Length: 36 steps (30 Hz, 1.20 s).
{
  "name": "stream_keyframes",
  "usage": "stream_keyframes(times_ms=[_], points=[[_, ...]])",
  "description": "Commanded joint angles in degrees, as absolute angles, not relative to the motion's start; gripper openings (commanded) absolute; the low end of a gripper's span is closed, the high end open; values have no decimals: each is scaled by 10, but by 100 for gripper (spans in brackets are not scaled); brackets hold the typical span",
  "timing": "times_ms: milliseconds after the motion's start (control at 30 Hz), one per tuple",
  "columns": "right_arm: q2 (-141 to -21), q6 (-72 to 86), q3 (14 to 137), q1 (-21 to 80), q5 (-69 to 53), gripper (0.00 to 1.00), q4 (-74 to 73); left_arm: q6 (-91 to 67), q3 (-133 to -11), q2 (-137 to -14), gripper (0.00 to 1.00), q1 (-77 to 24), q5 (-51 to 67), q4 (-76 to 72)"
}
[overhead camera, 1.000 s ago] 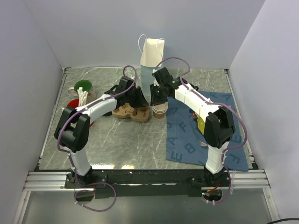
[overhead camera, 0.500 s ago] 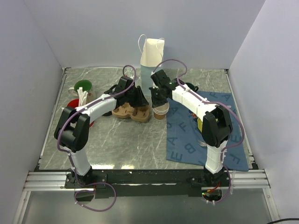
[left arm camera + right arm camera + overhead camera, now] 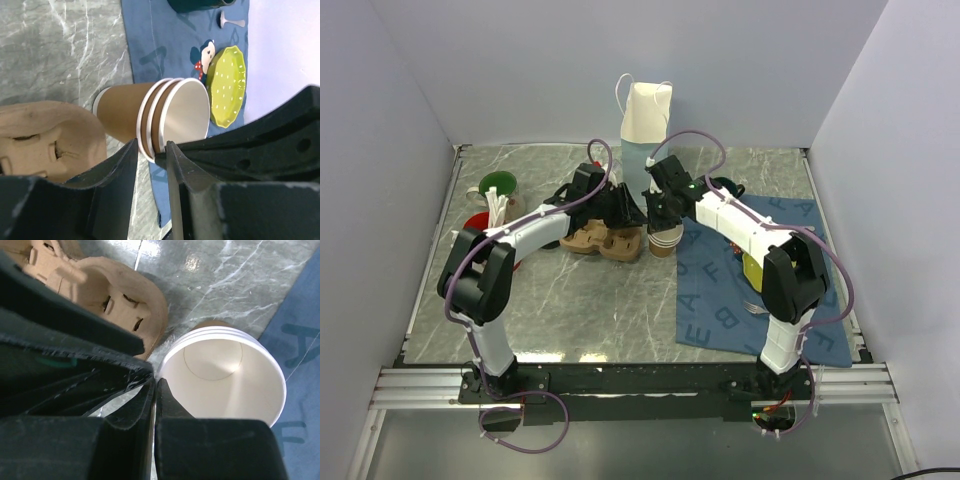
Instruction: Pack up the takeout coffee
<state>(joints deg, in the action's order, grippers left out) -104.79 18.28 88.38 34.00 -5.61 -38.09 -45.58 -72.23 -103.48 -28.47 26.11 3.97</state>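
I was freeing the top cup (image 3: 220,385) from the stack (image 3: 125,107): right gripper (image 3: 155,380) pressed together at its rim, left gripper (image 3: 150,147) half-spread; next, lift straight.

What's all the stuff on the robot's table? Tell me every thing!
paper cups: 3 nested, tan with white insides, middle, at the cloth's edge
cup carrier: 1, tan cardboard, left of the cups
paper bag: 1, white and pale blue, back middle
cloth: 1, blue with letters, right side
plate: 1, yellow-green, on the cloth
fork: 1, silvery, on the cloth, near side
mug: 1, dark, back of the cloth
green cup: 1, green top, back left
white sticks: a few, beside the green cup
red cup: 1, left, partly hidden
left pincer: 1, black, fingers either side of the cups' rims
right pincer: 1, black, shut at the cups' rim
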Motion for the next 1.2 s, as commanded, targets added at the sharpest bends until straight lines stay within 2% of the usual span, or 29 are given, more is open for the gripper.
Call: stream_keyframes(times_ms=[0, 233, 367, 933, 1167], points=[[-1016, 172, 867, 343, -74, 0, -352, -461, -722, -1048, 35, -285, 290, 7], [-1018, 171, 867, 343, -68, 0, -357, -460, -715, -1044, 33, -285, 253, 25], [-1008, 169, 853, 341, -73, 0, -346, -457, -722, -1042, 36, -285, 253, 33], [-962, 180, 766, 320, -111, 0, -275, -444, -724, -1035, 35, -285, 240, 46], [-963, 181, 769, 319, -116, 0, -272, -446, -722, -1037, 35, -285, 240, 43]])
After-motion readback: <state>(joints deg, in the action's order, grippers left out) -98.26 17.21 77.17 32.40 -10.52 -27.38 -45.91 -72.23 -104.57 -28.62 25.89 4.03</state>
